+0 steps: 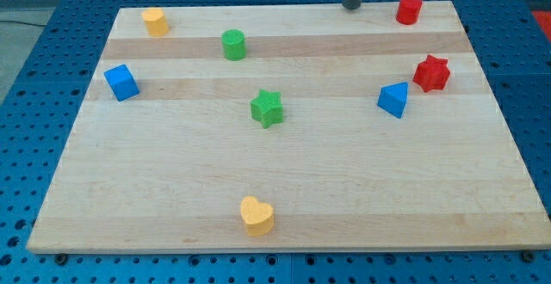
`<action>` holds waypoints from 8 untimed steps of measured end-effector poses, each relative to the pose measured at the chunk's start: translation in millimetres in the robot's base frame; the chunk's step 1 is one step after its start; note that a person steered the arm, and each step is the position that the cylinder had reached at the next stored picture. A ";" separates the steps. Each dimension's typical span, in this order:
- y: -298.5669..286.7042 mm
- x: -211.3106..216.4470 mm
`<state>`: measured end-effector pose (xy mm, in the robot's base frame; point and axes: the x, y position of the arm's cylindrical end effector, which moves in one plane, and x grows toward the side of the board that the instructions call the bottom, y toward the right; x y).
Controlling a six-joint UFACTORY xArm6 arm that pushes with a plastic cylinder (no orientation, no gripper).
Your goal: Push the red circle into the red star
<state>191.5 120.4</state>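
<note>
Red circle (408, 9) is parked at the desk's (284, 189) top-right corner, red star (431, 73) near the right edge below it. My tip (352, 6) is set at the top edge, left of the circle, apart; no pincer is fitted.

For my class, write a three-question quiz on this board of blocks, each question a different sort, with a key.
1. True or false: the red circle touches the red star.
2. Multiple choice: my tip is nearest to which block? A) yellow heart B) red circle C) blue cube
3. Fill in: the block just to the view's left of the red star is the blue ____.

Key:
1. False; they sit apart, the circle nearer the view's top.
2. B; the tip is at the board's top edge, to the view's left of the circle.
3. Triangle.
</note>
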 end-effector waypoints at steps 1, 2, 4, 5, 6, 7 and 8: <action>11.7 -0.2; 11.7 -0.3; 44.7 -0.3; 44.7 -0.3; 64.6 -0.4; 103.6 -0.5; 169.8 2.3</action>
<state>193.8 290.2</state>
